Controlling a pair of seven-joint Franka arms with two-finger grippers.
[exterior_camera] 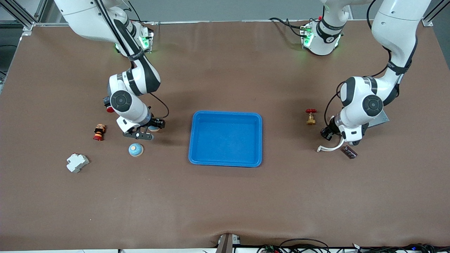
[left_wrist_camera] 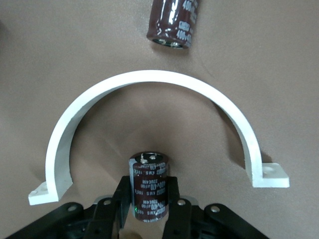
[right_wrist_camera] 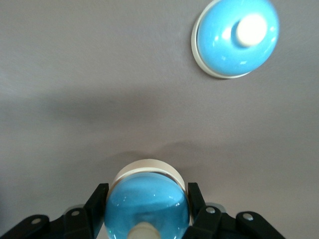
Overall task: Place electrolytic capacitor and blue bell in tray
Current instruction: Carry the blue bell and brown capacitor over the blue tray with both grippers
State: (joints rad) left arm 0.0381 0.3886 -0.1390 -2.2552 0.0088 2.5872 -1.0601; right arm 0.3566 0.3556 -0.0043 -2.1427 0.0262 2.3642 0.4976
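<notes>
Front view, working from the camera's edge of the table upward, we first find a white plastic block (exterior_camera: pixel 77 162) toward the right arm's end. A blue bell (exterior_camera: pixel 135 150) lies loose on the table, and the empty tray (exterior_camera: pixel 225 161) sits mid-table. Toward the left arm's end lie a spare capacitor (exterior_camera: pixel 350 152) and a white curved bracket (exterior_camera: pixel 330 147).

Farther up, the right gripper (exterior_camera: pixel 153 127) sits low at the table. Its wrist view shows the fingers (right_wrist_camera: pixel 95 206) pinching a second blue bell (right_wrist_camera: pixel 147 204) across its dome, a grip we judge suited to lifting it clear. A red-and-black stacked part (exterior_camera: pixel 99 132) stands beside that arm.

The left gripper (left_wrist_camera: pixel 148 199) is down inside the bracket's arc, fingers (left_wrist_camera: pixel 121 199) clamped on a flat-lying electrolytic capacitor (left_wrist_camera: pixel 148 186), evidently so the can rises straight out. A small brass valve (exterior_camera: pixel 310 116) stands farther up.

Both task items remain outside the tray.
</notes>
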